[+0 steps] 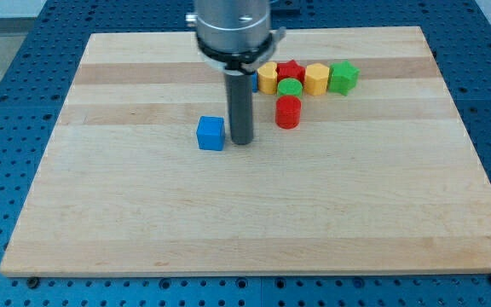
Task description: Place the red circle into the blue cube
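The red circle (288, 112) is a short red cylinder on the wooden board (254, 213), a little above the board's middle. The blue cube (211, 133) lies to its left, apart from it. My tip (242, 141) stands on the board between the two, just right of the blue cube and close to it, and left of the red circle with a clear gap.
A cluster sits above the red circle: a yellow block (268, 78), a red star-like block (291, 71), a green cylinder (290, 87), a yellow hexagon-like block (316, 78), a green block (343, 77). A blue piece (253, 81) is mostly hidden behind the rod.
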You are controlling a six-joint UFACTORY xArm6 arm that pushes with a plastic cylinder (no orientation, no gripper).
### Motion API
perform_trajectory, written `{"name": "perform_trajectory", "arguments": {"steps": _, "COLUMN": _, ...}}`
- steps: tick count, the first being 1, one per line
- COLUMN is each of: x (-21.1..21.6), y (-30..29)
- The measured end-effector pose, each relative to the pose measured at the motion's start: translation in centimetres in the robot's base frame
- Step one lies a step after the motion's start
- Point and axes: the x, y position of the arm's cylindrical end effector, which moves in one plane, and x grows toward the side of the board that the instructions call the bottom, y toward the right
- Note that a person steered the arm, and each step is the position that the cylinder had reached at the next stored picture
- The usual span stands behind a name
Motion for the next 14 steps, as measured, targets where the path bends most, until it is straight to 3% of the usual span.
{"name": "perform_trajectory", "arguments": {"steps": 2, "x": -0.7, "y": 9.9}}
{"name": "perform_trajectory", "arguments": {"steps": 3, "x": -3.1, "y": 10.5}}
{"name": "perform_trajectory", "arguments": {"steps": 8, "x": -6.1, "y": 5.1}}
{"name": "perform_trajectory", "arguments": {"steps": 14, "x": -6.1, "y": -3.3}}
